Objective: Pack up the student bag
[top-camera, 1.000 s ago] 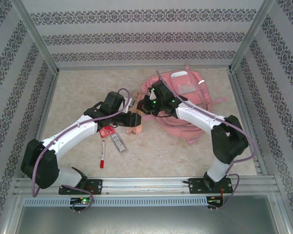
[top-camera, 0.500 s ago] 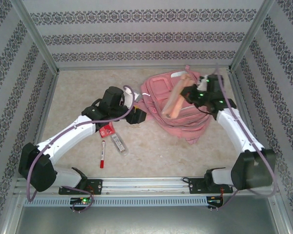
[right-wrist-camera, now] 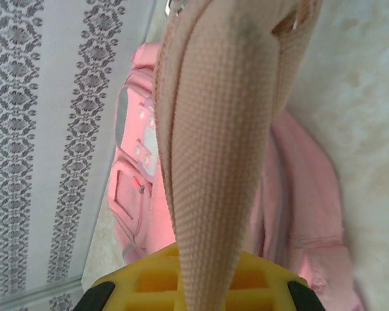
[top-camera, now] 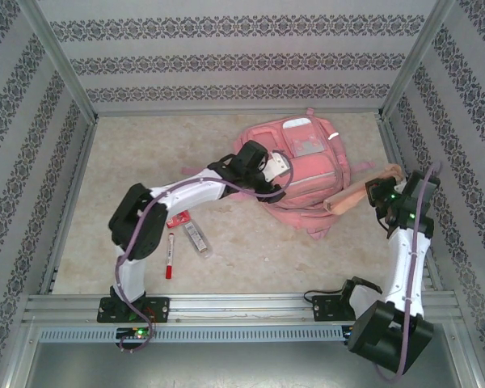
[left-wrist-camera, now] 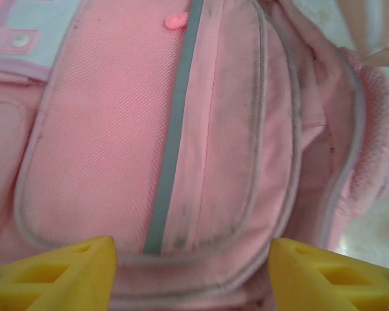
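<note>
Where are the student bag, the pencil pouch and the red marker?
student bag (top-camera: 311, 184): top external view, middle of pink fabric.
pencil pouch (top-camera: 360, 192): top external view, mid-length of body.
red marker (top-camera: 169, 257): top external view, barrel middle.

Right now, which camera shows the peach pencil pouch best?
The top camera: the whole pencil pouch shows, sticking out of the right claw next to the pink bag. The right wrist camera shows it very close, its ends cut off. The left wrist camera faces the bag; a peach sliver up top may be it.
</note>
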`<state>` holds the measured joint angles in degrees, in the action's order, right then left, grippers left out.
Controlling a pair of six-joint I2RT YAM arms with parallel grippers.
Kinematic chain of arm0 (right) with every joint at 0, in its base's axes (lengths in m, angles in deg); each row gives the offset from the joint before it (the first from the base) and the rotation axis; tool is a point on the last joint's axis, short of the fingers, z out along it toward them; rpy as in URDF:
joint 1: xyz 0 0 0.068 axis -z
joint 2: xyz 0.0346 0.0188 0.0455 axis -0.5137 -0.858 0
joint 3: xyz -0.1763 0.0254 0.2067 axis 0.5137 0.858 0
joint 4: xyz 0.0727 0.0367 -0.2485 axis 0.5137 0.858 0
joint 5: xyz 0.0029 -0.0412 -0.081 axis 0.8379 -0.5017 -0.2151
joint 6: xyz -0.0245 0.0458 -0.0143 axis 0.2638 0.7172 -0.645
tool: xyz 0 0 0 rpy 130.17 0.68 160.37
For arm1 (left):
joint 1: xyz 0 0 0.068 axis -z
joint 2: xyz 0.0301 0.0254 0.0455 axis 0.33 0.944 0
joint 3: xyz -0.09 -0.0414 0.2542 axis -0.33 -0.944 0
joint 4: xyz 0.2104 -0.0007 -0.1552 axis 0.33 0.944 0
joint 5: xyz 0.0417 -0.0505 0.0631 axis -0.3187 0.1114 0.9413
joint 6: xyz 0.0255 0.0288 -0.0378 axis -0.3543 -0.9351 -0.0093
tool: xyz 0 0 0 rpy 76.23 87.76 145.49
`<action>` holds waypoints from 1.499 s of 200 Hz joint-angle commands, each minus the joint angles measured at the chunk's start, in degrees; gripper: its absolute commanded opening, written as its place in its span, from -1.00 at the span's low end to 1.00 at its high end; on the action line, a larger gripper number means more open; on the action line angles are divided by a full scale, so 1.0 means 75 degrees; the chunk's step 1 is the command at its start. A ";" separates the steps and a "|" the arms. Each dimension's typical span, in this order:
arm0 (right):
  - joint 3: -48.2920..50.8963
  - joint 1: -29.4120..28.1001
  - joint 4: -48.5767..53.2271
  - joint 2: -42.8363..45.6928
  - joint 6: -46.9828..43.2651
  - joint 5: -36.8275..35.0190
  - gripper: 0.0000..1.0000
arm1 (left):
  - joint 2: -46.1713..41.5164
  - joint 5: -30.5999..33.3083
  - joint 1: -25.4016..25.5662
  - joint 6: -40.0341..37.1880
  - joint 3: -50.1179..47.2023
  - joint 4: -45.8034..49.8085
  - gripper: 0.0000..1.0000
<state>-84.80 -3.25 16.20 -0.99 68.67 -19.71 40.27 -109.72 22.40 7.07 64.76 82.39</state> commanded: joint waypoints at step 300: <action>-0.0466 -0.1819 -0.0776 -0.1060 0.0038 0.4343 -1.00 | 0.0262 0.2946 -0.0024 -0.0119 0.2120 0.0339 -1.00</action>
<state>-85.13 -13.20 11.26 -7.94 69.94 1.49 48.31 -89.96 26.67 -4.82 78.33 80.56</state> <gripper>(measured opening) 0.043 0.056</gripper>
